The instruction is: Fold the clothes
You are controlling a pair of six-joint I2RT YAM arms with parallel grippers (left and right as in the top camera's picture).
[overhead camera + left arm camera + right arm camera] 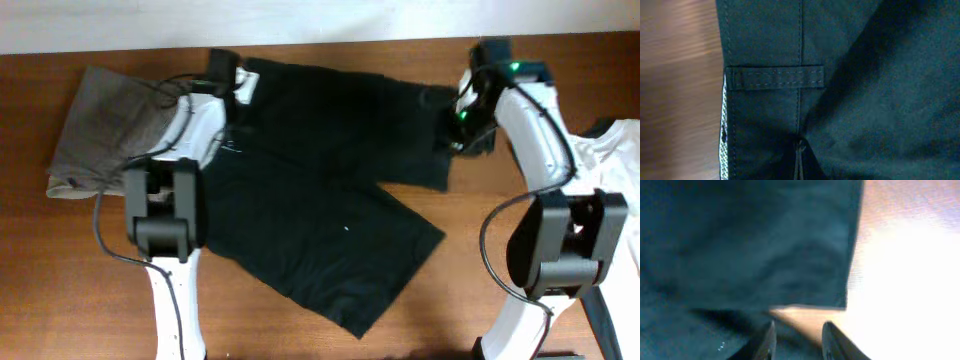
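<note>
The black shorts (320, 190) lie spread across the middle of the wooden table, with one leg toward the right and one toward the front. My left gripper (226, 78) is at the waistband at the back left. In the left wrist view it looks shut, pinching the black fabric (800, 150) just below a belt loop (775, 78). My right gripper (462, 122) is above the hem of the right leg. In the right wrist view its fingers (797, 342) are apart, well above the hem edge (790, 255). The grey garment (100, 130) lies at the left. The white shirt (622, 160) is at the right edge.
Bare wooden table (480, 250) shows in front of and to the right of the shorts. A white wall strip (100, 20) runs along the back edge. Cables hang from both arms.
</note>
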